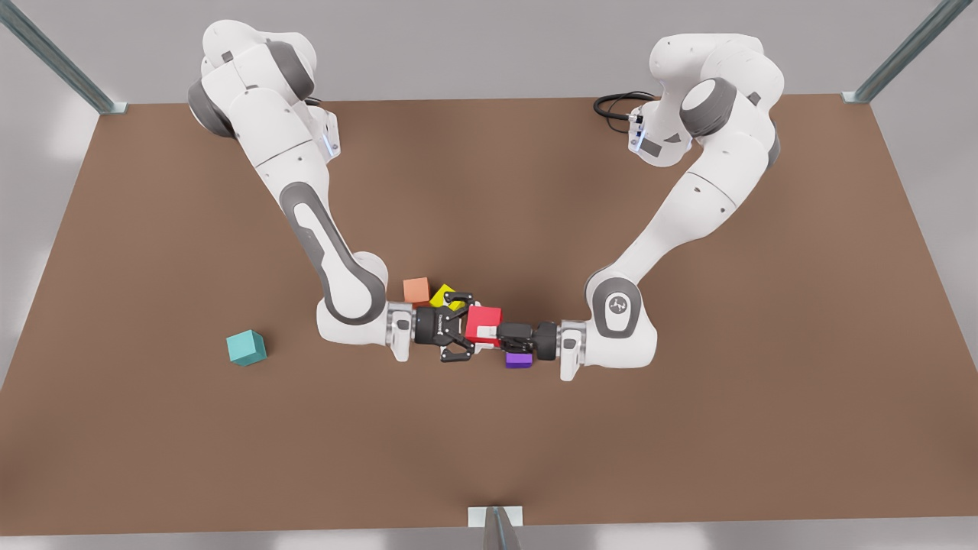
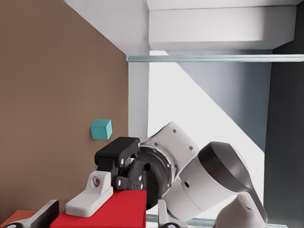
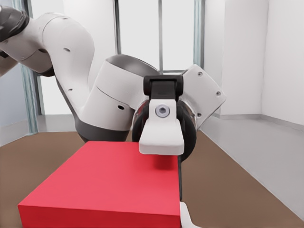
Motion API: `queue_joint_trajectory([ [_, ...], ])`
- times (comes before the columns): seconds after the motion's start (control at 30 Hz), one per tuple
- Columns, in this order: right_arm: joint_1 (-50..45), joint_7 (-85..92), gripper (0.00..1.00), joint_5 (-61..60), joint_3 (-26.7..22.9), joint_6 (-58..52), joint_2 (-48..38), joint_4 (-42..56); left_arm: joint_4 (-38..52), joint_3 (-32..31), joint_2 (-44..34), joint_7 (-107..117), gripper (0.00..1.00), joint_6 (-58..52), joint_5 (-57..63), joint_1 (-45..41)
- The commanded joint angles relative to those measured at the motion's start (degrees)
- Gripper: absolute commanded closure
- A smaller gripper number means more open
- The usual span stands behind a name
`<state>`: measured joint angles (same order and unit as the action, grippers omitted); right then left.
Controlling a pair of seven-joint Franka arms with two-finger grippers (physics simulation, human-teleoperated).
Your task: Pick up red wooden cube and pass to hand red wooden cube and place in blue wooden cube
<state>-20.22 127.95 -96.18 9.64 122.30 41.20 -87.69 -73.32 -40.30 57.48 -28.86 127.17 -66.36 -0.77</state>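
Right, mid-handover. Red wooden cube (image 1: 484, 322) is held above the worktop (image 1: 688, 428), clamped in the left gripper (image 1: 506, 333) from the front view's right. Right gripper (image 1: 467, 325) faces it, fingers spread wide at the cube's opposite side, not closed yet. Blue wooden cube (image 1: 246, 347) lies well off on the right arm's side, so that arm takes it.
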Motion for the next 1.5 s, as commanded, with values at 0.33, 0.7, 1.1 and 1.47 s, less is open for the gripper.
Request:
queue_joint_trajectory([
  [0.33, 11.4, -3.7, 0.41, 19.1, -0.6, -4.3, -5.0, -2.5, -0.5, 0.0, -1.5, 4.8, 0.0, -16.8, 11.6, 14.7],
  [0.7, 24.1, -18.0, 0.4, 84.7, -10.3, -16.6, -11.2, 2.7, -11.4, 29.7, -39.9, 34.0, 0.0, -33.2, 72.0, -1.5],
  [1.1, 21.9, -37.2, 0.4, 95.6, -13.0, -4.7, -10.3, -2.3, -6.6, 29.4, -42.5, 33.9, 0.0, -48.2, 67.9, -2.5],
  [1.47, 21.9, -41.5, 0.41, 97.6, -13.6, 10.2, -14.0, -15.8, -6.7, 29.4, -40.0, 33.9, 0.0, -48.3, 67.9, -2.6],
])
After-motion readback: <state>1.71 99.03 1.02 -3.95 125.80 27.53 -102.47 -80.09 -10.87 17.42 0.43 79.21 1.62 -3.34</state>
